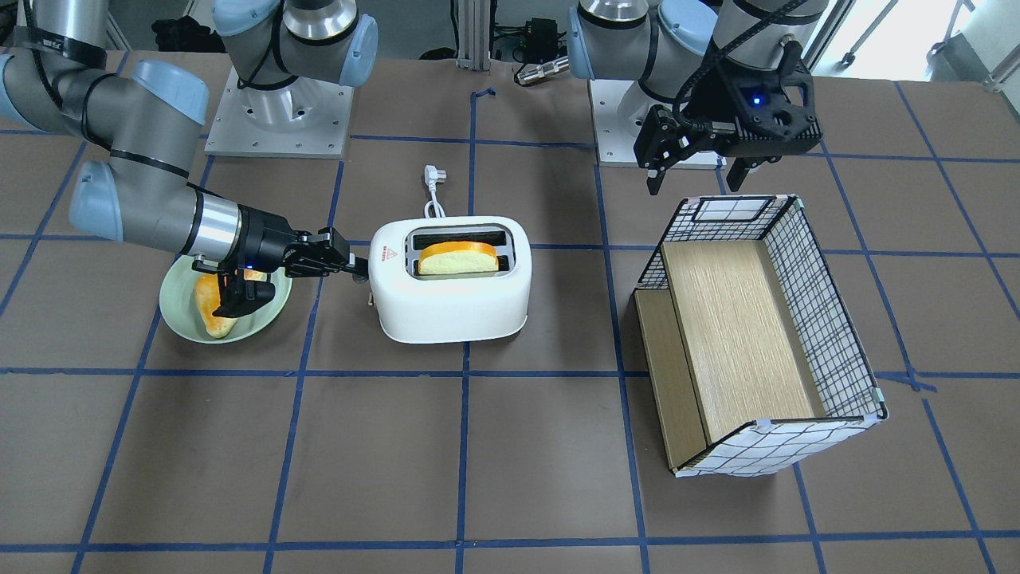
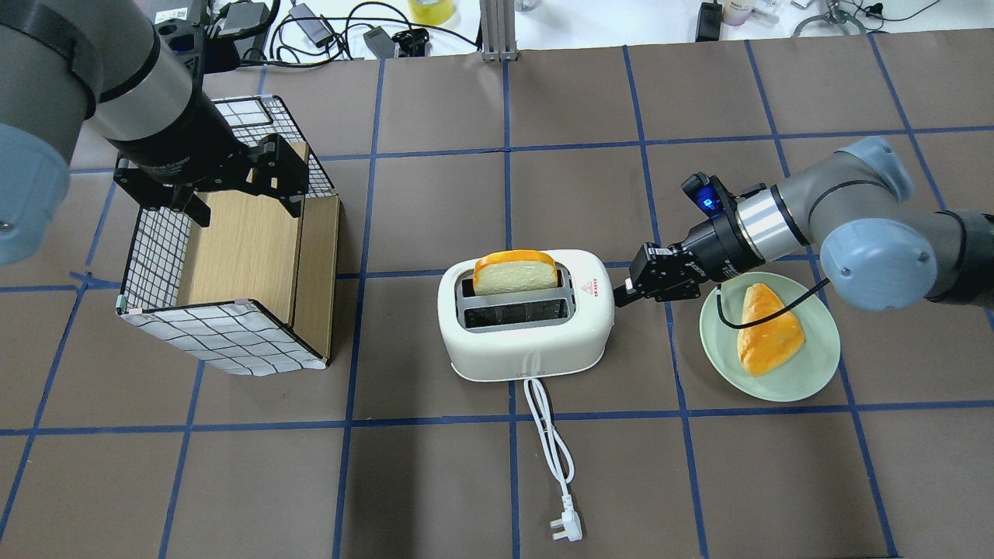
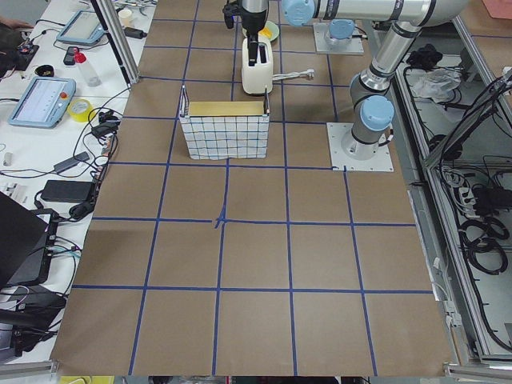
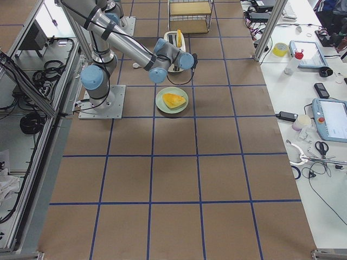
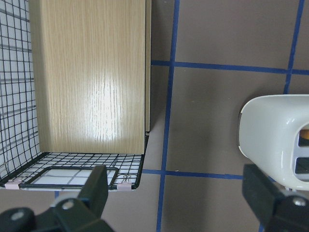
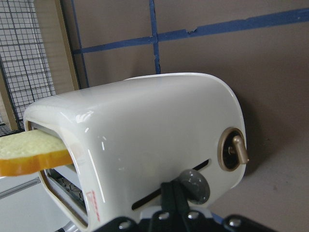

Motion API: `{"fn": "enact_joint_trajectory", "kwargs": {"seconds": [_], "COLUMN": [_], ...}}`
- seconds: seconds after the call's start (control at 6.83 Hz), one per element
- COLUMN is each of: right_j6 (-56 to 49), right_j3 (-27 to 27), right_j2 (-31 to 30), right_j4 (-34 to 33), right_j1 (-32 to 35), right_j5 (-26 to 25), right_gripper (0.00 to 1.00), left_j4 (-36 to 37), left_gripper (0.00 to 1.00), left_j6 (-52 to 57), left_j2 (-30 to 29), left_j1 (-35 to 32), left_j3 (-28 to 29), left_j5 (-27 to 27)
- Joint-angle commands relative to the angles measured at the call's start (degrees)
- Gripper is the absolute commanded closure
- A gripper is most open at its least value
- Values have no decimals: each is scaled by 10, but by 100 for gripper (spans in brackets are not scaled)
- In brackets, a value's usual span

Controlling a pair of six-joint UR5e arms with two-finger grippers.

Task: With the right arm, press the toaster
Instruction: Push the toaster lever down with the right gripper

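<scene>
The white toaster (image 1: 450, 299) stands mid-table with a bread slice (image 1: 458, 259) sticking up from one slot. It also shows in the overhead view (image 2: 528, 345). My right gripper (image 1: 353, 264) is shut and empty, its tips at the toaster's end face (image 2: 619, 294). In the right wrist view the closed fingertips (image 6: 174, 191) lie against the grey lever knob (image 6: 195, 186), beside a round dial (image 6: 234, 150). My left gripper (image 1: 697, 171) is open and empty, hovering over the far edge of the grid-patterned box (image 2: 225, 334).
A green plate (image 2: 811, 373) with a bread piece (image 2: 769, 338) lies under my right wrist. The toaster's white cord ends in a plug (image 2: 563, 528) towards the robot. The box with its wooden insert (image 1: 741, 335) lies open on my left side.
</scene>
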Motion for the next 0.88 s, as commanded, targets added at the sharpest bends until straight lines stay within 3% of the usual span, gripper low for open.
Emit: {"fn": "enact_joint_trajectory", "kwargs": {"seconds": [0.0, 0.73], "right_j6": [0, 1], "right_j3": [5, 7], "right_j2": [10, 25], "right_j4": [-10, -17], "right_j1": [0, 0], "right_j5": [-8, -19], "right_gripper": [100, 100], "left_j4": [0, 0], "left_gripper": [0, 0], "left_j6": [0, 0], "left_j2": [0, 0], "left_j1": [0, 0], "left_j3": [0, 0], "left_j5": [0, 0]}}
